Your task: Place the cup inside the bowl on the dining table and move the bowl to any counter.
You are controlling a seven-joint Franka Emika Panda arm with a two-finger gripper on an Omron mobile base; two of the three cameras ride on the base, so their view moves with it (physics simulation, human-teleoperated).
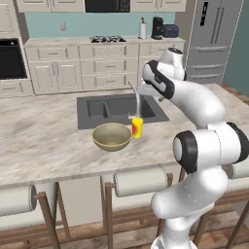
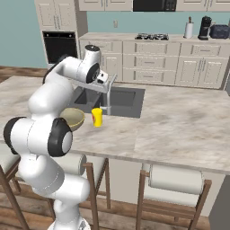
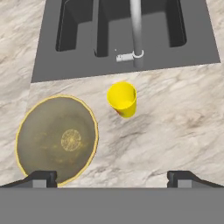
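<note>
The small yellow cup [image 3: 121, 98] stands upright on the dining table [image 1: 39, 141], just in front of the sink. A red patch shows on the cup [image 1: 137, 127] in the left base view. The olive-tan bowl [image 3: 57, 138] sits to the cup's left, a small gap apart, with nothing inside it. My gripper [image 3: 113, 178] hovers above both and looks straight down, open, with nothing between its fingertips [image 3: 41, 178]. From the right base view the cup [image 2: 97, 117] stands beside the bowl [image 2: 76, 117], which my arm partly hides.
The dark sink [image 1: 112, 109] and its curved faucet [image 1: 136, 97] lie just behind the cup. Stools [image 1: 141, 180] line the table's near edge. The counter [image 1: 58, 41] runs along the teal back wall with a stove, coffee maker and toaster on it.
</note>
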